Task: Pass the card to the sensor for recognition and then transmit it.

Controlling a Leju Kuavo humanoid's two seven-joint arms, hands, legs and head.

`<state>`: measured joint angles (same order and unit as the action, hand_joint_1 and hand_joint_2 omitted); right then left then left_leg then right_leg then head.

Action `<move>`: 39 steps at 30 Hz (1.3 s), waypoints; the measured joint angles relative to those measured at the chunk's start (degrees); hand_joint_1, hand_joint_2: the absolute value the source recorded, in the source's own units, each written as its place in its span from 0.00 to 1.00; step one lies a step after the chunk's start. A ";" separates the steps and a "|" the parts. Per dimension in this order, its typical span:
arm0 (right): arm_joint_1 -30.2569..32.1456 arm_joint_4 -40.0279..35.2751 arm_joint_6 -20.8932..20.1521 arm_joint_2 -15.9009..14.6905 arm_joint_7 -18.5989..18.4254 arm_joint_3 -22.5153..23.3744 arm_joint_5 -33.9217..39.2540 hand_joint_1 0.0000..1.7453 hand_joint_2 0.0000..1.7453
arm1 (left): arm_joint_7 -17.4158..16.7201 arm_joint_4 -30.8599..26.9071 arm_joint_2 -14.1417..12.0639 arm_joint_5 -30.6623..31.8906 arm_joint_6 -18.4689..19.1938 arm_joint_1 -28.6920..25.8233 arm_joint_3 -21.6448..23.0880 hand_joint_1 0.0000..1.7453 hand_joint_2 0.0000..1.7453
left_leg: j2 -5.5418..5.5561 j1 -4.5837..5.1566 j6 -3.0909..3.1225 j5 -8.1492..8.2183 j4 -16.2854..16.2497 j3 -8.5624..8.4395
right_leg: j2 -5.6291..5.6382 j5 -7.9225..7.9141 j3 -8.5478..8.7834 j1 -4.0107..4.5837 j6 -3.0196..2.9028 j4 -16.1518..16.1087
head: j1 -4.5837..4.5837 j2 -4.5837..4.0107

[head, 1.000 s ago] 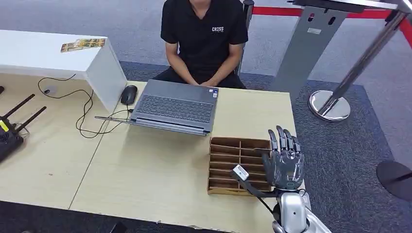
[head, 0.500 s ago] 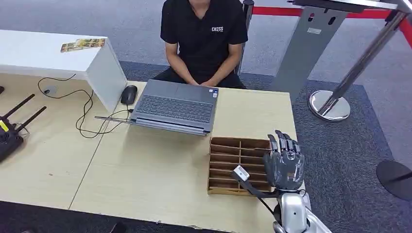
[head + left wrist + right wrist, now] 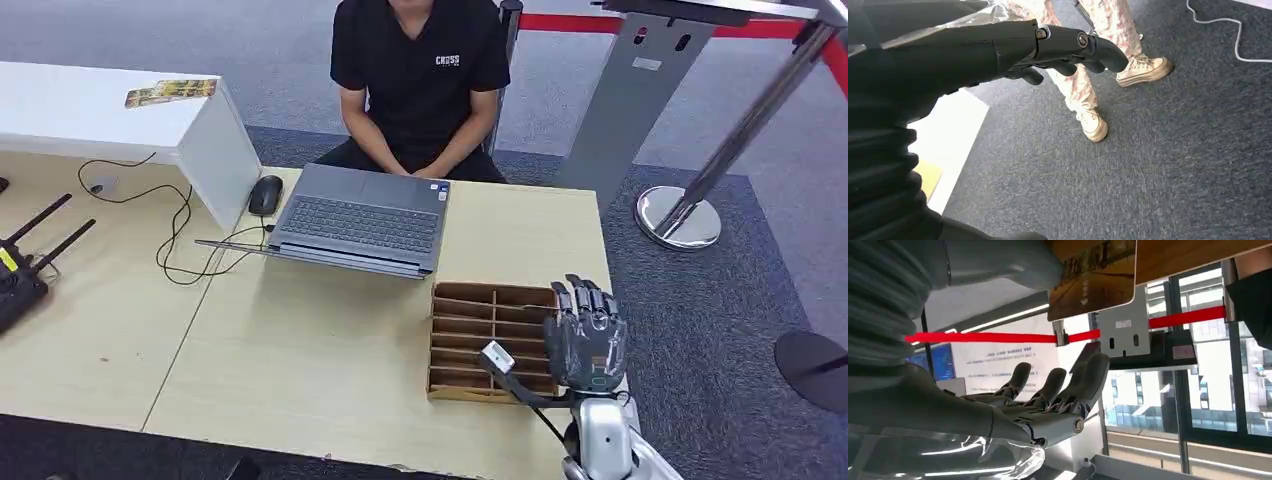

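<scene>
The golden-brown plastic card point(image 3: 1093, 280) juts on edge from the slotted wooden tray point(image 3: 470, 300), just beside the right hand's point(image 3: 585, 335) thumb. The fingers are spread apart, clamping nothing.

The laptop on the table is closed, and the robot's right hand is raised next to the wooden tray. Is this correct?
Not quite. The laptop is open; the head view shows its keyboard. The rest is correct: the right hand is raised next to the wooden tray.
</scene>
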<state>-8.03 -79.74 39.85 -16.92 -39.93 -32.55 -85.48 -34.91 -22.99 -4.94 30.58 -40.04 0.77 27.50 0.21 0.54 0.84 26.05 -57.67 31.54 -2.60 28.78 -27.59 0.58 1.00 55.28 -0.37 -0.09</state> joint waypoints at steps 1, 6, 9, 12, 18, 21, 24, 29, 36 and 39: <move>0.01 0.13 0.00 -0.04 0.00 0.00 0.00 0.53 1.00 | 0.00 0.00 0.00 0.02 0.00 0.00 0.00 0.00 1.00 | 0.00 0.00 0.00 0.00 0.00 0.00 | 0.00 0.00 0.00 0.00 0.00 0.00 | -0.02 0.00; 0.02 0.35 0.00 -0.20 0.00 -0.07 0.07 0.95 1.00 | 0.00 0.00 0.00 0.13 0.00 -0.01 -0.02 0.00 1.00 | 0.00 0.00 0.00 0.00 0.00 0.00 | 0.00 0.00 0.00 0.00 0.00 0.00 | -0.02 0.00; 0.03 0.42 -0.02 -0.24 0.00 -0.13 0.09 0.95 1.00 | 0.00 0.00 0.00 0.28 0.00 -0.01 -0.07 0.00 1.00 | 0.00 0.00 0.00 0.00 0.00 0.00 | 0.00 0.00 -0.01 0.00 0.00 0.00 | -0.02 0.00; 0.02 0.48 -0.02 -0.33 0.00 -0.26 0.09 1.00 1.00 | 0.00 0.00 0.00 0.33 0.00 -0.02 -0.09 0.00 1.00 | 0.00 0.00 0.00 0.00 0.00 0.00 | 0.00 0.00 -0.01 0.00 0.00 0.00 | -0.02 0.00; 0.02 0.66 -0.17 -0.37 0.00 -0.33 0.11 1.00 1.00 | -0.02 0.00 0.00 0.57 0.00 -0.06 -0.17 0.00 1.00 | 0.00 0.00 0.00 0.00 0.00 0.00 | 0.00 0.00 0.00 0.00 0.00 0.00 | -0.02 0.00; 0.03 0.66 -0.22 -0.44 0.00 -0.33 0.11 1.00 1.00 | -0.02 0.00 0.00 0.90 0.00 -0.11 -0.35 0.00 1.00 | -0.01 0.00 0.00 0.00 0.00 0.00 | 0.00 0.00 -0.01 0.00 0.00 0.00 | -0.02 0.00; 0.04 0.66 -0.24 -0.55 0.00 -0.35 0.09 1.00 1.00 | -0.02 0.00 0.00 1.05 0.00 -0.15 -0.48 0.00 1.00 | -0.01 0.00 0.00 0.00 0.00 0.00 | 0.00 0.00 -0.01 0.00 0.00 0.00 | -0.02 0.00; 0.04 0.66 -0.26 -0.66 0.00 -0.37 0.11 1.00 1.00 | -0.02 0.00 0.00 1.05 0.00 -0.23 -0.63 0.00 1.00 | -0.01 0.00 0.00 0.00 0.00 -0.01 | 0.00 0.00 0.00 0.00 0.00 0.00 | -0.02 0.00; 0.04 0.66 -0.26 -0.66 0.00 -0.37 0.09 1.00 1.00 | -0.02 0.00 0.00 1.05 0.00 -0.25 -0.90 0.00 0.00 | -0.01 0.00 0.00 0.00 0.00 -0.01 | 0.00 0.00 0.00 0.00 0.00 0.00 | -0.02 0.00; 0.04 0.66 -0.26 -0.68 0.00 -0.37 0.09 1.00 1.00 | -0.02 0.00 0.00 1.27 0.00 -0.26 -1.01 0.00 0.00 | -0.01 0.00 0.00 0.00 0.00 -0.01 | 0.00 0.00 0.00 0.00 0.00 0.00 | -0.02 0.00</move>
<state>-7.99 -79.08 39.58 -17.59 -39.93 -32.92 -85.40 -34.93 -22.99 -4.94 31.85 -40.04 0.51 26.49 0.21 0.54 0.84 26.05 -57.67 31.53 -2.60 28.78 -27.59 0.59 1.00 55.28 -0.39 -0.09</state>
